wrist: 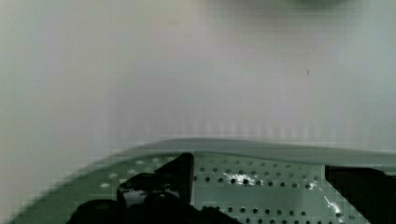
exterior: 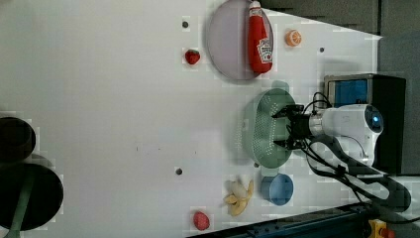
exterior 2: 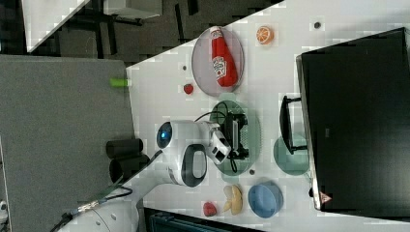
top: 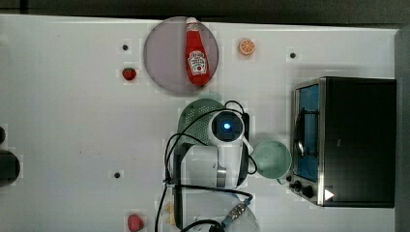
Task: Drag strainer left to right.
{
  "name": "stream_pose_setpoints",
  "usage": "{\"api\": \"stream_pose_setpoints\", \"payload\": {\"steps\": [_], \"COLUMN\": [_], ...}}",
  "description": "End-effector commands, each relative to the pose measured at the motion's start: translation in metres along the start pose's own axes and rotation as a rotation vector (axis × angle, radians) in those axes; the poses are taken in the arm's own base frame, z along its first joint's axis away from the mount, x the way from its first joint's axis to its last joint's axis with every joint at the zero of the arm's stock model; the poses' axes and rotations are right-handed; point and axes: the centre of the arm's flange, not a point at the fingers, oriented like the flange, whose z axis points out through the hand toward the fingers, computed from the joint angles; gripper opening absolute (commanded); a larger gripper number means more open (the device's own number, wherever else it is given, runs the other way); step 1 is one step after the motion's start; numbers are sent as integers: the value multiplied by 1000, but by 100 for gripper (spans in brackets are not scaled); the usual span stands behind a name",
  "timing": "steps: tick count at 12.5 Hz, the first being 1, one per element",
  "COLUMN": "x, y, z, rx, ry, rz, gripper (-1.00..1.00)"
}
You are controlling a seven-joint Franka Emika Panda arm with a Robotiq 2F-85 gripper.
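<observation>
- The hand [exterior: 281, 129] is seen in the left view lowered into the strainer [exterior: 265, 126], its two dark fingers spread wide apart with nothing clamped between them; in the wrist view one finger [wrist: 180, 175] stands over the perforated inner wall.
- The strainer [top: 196, 116] is set near the middle of the white surface [top: 72, 121], partly covered by the arm in the top view, and is seen again in the right view [exterior 2: 254, 130].
- A round mint-green cup [top: 272, 158] is placed just beside the strainer, between it and the toaster oven [top: 348, 140] that occupies one side of the surface.
- A blue bowl [exterior: 277, 189], a peeled banana [exterior: 239, 197] and a strawberry [exterior: 200, 220] are lined up along the surface edge nearest the robot's base.
- Beyond the strainer, a grey plate [top: 167, 55] is found at the far edge, carrying a ketchup bottle [top: 197, 55] laid on its side.
- A second strawberry [top: 128, 73] and an orange half [top: 246, 46] are placed on either side of that plate.
</observation>
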Motion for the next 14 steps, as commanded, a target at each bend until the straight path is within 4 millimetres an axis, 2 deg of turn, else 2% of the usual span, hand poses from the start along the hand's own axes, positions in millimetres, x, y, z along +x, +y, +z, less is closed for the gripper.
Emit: {"api": "stream_pose_setpoints", "payload": {"steps": [1, 4, 6, 7, 10, 14], "x": [27, 38, 24, 13, 0, 9], "y": [-6, -8, -9, -12, -17, -11], "z": [-15, -18, -28, -44, -123, -259], "rx": [39, 58, 61, 78, 120, 119], "ry": [15, 24, 16, 10, 12, 17], "rz": [-57, -69, -144, -210, -446, -682], "gripper": [100, 100, 100, 100, 100, 100]}}
